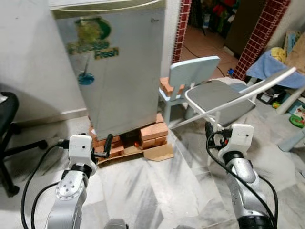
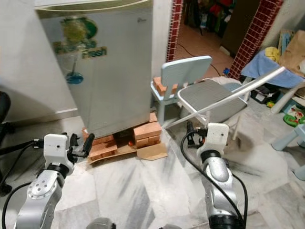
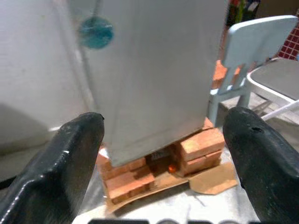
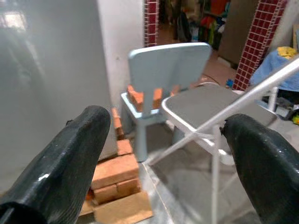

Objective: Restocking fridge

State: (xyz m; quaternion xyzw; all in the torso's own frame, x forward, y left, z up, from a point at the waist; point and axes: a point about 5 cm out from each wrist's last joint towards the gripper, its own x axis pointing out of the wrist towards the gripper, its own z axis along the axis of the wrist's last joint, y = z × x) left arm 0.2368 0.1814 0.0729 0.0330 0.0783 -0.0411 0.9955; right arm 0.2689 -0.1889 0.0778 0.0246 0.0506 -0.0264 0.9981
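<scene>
A grey fridge [image 1: 119, 71] with a green and blue sticker stands straight ahead, its door shut. It rests on stacked red bricks [image 1: 152, 133] over a sheet of cardboard [image 1: 159, 152]. My left gripper [image 3: 163, 123] is raised in front of the fridge's lower left corner, open, with nothing between its fingers [image 3: 77, 144]. My right gripper [image 4: 163, 121] is held up at the right, open and holding nothing, facing the chairs beside the fridge. Both stay well short of the fridge.
A small light-blue chair [image 1: 190, 71] with bricks on its seat stands against the fridge's right side. A grey folding chair [image 1: 217, 95] leans in front of it. A black office chair [image 1: 7, 114] is at the left. Cloth and toys lie at the far right.
</scene>
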